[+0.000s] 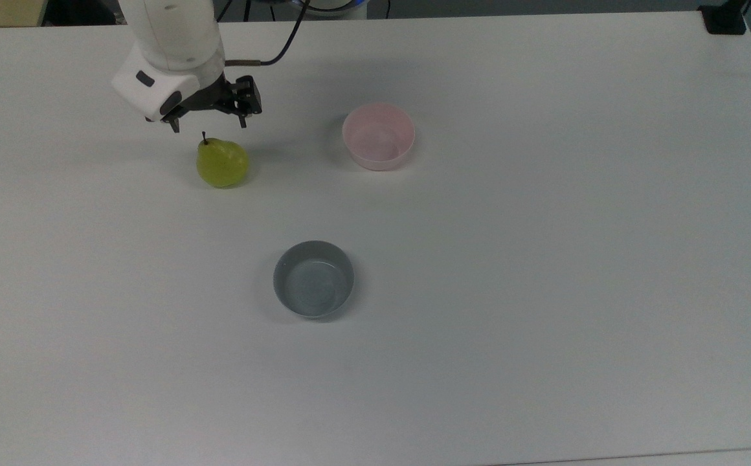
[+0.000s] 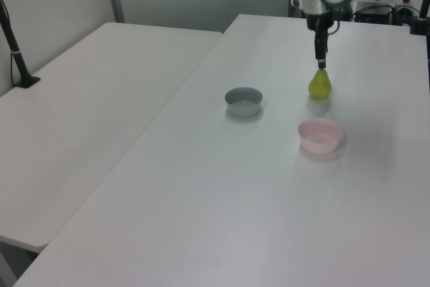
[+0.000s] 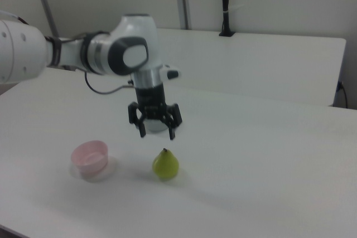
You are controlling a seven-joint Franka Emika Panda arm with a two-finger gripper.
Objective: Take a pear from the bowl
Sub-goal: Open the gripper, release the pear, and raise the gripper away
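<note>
I have the table in front of me, white and wide, and on it two bowls and one fruit. The arm reaches in from the top view's upper left. The pink bowl stands near the far side of the table in the top view and has nothing in it; the grey bowl stands well apart from it, nearer the middle, and also has nothing in it. The pear is not in any bowl: it stands upright on the bare table, to the top view's left of the pink bowl, with its stem pointing up. The gripper hangs just above the pear and does not touch it; in the right view there is clear air between the fingertips and the stem. Its jaws stand apart, wider than the neck of the pear. So I judge that the removal from the bowl is already done and the fruit is set down. If a new grasp is wanted, the next move calls for a straight descent around the neck, though from the left view I cannot say exactly how well the gripper is centred over it.
</note>
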